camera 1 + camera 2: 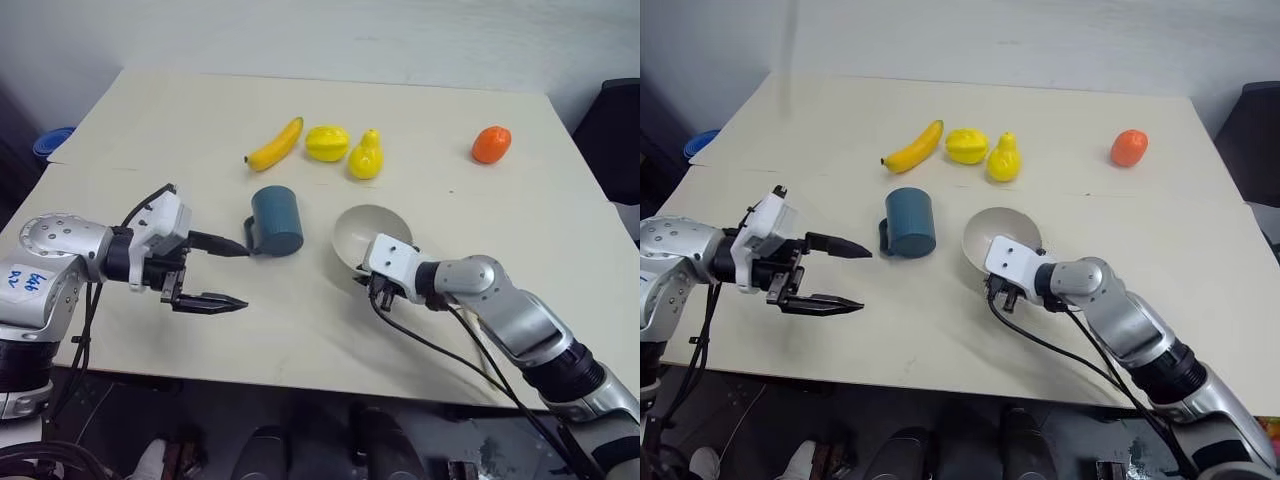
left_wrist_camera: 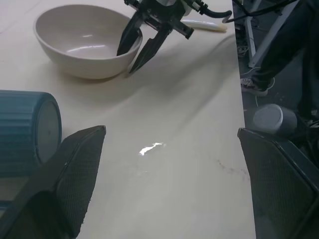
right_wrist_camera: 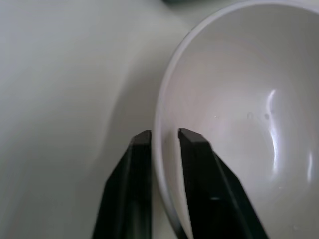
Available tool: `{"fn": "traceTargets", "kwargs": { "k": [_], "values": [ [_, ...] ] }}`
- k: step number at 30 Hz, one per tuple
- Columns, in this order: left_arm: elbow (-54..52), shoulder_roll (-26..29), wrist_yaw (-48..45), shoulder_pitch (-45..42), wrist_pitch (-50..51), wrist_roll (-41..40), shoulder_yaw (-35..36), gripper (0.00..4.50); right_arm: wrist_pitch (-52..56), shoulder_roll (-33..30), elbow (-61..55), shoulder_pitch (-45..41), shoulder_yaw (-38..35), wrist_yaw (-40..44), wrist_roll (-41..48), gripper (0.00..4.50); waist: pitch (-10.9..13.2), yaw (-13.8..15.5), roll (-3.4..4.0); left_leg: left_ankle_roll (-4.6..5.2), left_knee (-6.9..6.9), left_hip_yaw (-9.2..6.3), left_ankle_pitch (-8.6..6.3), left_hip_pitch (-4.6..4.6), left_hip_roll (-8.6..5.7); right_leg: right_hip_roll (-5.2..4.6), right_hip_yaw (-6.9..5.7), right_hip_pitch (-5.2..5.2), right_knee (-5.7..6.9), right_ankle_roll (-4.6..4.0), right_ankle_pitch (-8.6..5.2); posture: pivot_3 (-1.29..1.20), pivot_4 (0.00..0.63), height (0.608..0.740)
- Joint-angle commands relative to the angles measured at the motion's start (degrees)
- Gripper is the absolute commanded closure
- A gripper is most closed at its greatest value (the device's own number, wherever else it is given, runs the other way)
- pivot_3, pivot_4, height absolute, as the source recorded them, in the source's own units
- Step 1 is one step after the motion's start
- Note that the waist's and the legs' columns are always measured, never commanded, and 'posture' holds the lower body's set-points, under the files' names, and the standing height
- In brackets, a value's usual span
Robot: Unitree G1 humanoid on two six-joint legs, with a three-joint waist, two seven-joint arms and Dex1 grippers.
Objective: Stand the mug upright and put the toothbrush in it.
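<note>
The left gripper (image 1: 228, 275) hangs wide open with the mug (image 1: 277, 220) just beyond its upper finger, lying on its side, axis across the table. The right gripper (image 3: 164, 142), farther off, is closing on the bowl (image 1: 372, 231) rim.

You have a bowl (image 1: 362, 232) mid-bench (image 1: 300, 330), with a banana (image 1: 275, 146), starfruit (image 1: 327, 143), pear (image 1: 366, 157) and orange (image 1: 491, 144) beyond it.

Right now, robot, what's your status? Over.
Left end effector open beside the mug. Right end effector closing on the bowl rim. Mug lying on its side. Toothbrush on the table behind the right arm.
</note>
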Motion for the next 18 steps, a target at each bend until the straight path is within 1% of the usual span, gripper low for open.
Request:
{"fn": "traceTargets", "kwargs": {
  "k": [1, 4, 7, 8, 10, 12, 13, 15, 17, 18],
  "values": [
    [-1.5, -0.1, 0.5, -0.2, 0.1, -1.1, 1.0, 0.00, -0.7, 0.2, -0.9, 0.1, -1.2, 1.4, -0.8, 4.45, 0.0, 0.0, -0.02, 0.00, 0.00, 0.00, 0.00, 0.01, 0.00, 0.00, 0.00, 0.01, -0.02, 0.00, 0.00, 0.00, 0.150, 0.740],
    [-1.5, -1.0, 0.8, -0.9, 0.3, -1.3, 0.6, 0.00, -0.1, -0.5, -2.4, 0.7, -1.8, 1.8, -1.5, 4.45, 0.0, 0.0, -0.01, 0.00, 0.00, 0.02, 0.00, 0.01, 0.00, 0.00, 0.00, 0.01, 0.00, 0.00, 0.00, 0.00, 0.150, 0.740],
    [-1.7, -3.5, 1.4, -2.8, 1.4, -2.3, -0.6, 0.00, 4.0, -2.2, -7.8, 2.9, -6.4, 0.8, -0.7, 4.45, 0.0, 0.2, -0.01, 0.00, 0.00, 0.06, 0.00, 0.00, 0.00, 0.00, -0.01, 0.01, 0.01, 0.00, 0.00, 0.00, 0.150, 0.740],
    [-1.8, -4.9, 1.8, -3.7, 1.7, -2.6, -1.2, 0.00, 5.7, -3.5, -10.0, 4.0, -9.7, 0.3, -0.4, 4.45, 0.0, 0.4, -0.01, 0.00, 0.02, 0.05, 0.00, -0.02, 0.00, 0.00, -0.05, 0.01, 0.01, 0.00, 0.00, 0.00, 0.150, 0.740],
    [-1.9, -8.7, 3.2, -6.0, 2.5, -3.1, -3.0, 0.00, 9.7, -7.3, -14.4, 7.1, -19.2, -0.5, -0.1, 4.45, 0.0, 1.6, 0.04, 0.00, 0.07, 0.02, 0.00, -0.08, -0.05, -0.04, -0.08, 0.01, 0.00, 0.00, 0.00, 0.00, 0.150, 0.740],
    [-2.2, -11.9, 4.0, -7.7, 3.8, -4.3, -4.0, 0.00, 13.3, -11.6, -17.8, 11.9, -28.5, -0.6, -0.8, 4.45, 0.0, 1.9, 0.04, 0.00, 0.15, 0.03, 0.00, -0.16, -0.10, -0.08, -0.07, 0.01, -0.04, 0.05, 0.03, 0.00, 0.150, 0.740],
    [-2.3, -12.8, 4.1, -8.2, 4.3, -4.8, -4.2, 0.00, 14.5, -13.1, -18.9, 13.9, -31.5, -0.6, -1.0, 4.45, 0.0, 2.1, 0.03, 0.00, 0.18, 0.01, 0.00, -0.20, -0.12, -0.10, -0.07, 0.02, -0.08, 0.06, 0.03, 0.00, 0.150, 0.740],
    [-2.4, -14.8, 3.7, -9.4, 4.4, -5.1, -5.5, 0.00, 15.9, -16.6, -20.5, 22.5, -41.8, 1.0, -2.6, 4.45, 0.0, 1.9, -0.05, 0.01, 0.18, 0.04, -0.01, -0.20, -0.12, -0.08, -0.07, 0.04, -0.14, 0.07, 0.04, 0.00, 0.150, 0.740],
    [-1.8, -16.4, 2.9, -10.3, 3.6, -4.5, -7.1, 0.00, 16.5, -17.5, -21.1, 32.0, -51.1, 2.9, -4.0, 4.45, 0.0, 1.8, -0.07, 0.02, 0.15, 0.03, -0.03, -0.16, -0.08, -0.03, -0.09, 0.08, -0.15, 0.07, 0.04, 0.00, 0.150, 0.740],
    [-1.3, -17.1, 2.6, -10.7, 3.3, -4.3, -7.8, 0.00, 16.0, -17.4, -21.0, 36.6, -54.5, 3.5, -5.0, 4.45, 0.0, 1.8, -0.06, 0.02, 0.14, 0.05, -0.03, -0.17, -0.08, -0.02, -0.08, 0.08, -0.16, 0.07, 0.04, 0.00, 0.150, 0.740]
  ]
}}
